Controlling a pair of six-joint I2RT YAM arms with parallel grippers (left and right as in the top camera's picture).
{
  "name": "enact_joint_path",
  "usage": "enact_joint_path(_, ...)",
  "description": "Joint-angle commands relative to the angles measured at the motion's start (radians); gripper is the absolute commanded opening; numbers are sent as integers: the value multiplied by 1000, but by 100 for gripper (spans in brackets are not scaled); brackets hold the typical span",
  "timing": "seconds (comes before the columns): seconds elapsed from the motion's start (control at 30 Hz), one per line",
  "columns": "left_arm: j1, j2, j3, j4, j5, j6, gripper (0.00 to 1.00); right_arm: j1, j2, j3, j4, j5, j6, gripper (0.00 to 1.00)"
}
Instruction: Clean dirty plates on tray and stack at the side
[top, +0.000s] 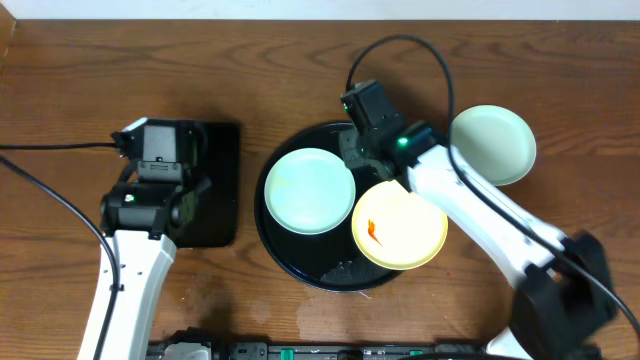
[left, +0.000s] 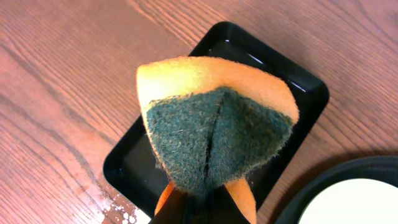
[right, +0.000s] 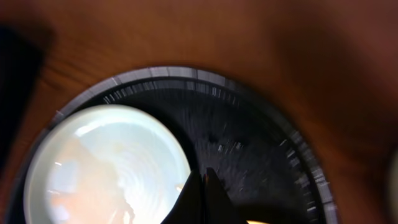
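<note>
Tray (right: 249, 137) crowded, right claw (right: 204, 190) beside mint plate (right: 106, 168) edge

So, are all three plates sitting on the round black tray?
No, one mint-blue plate and the yellow plate are on the tray; the other mint-blue plate sits on the wooden table.

No legible text, label, brand mark, number or sign in any of the three views.
</note>
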Motion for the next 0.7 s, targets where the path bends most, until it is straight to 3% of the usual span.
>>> enact_joint_path(0.0,34,3,13,-2,36,6,8,28,-71,16,-21,108,-65,1)
enact_joint_path(0.3,37,4,13,-2,39,7,8,16,91,13,-42,-135,-23,45)
enact_joint_path(0.67,37,4,13,-2,39,7,8,20,333,13,-42,-208,26,37)
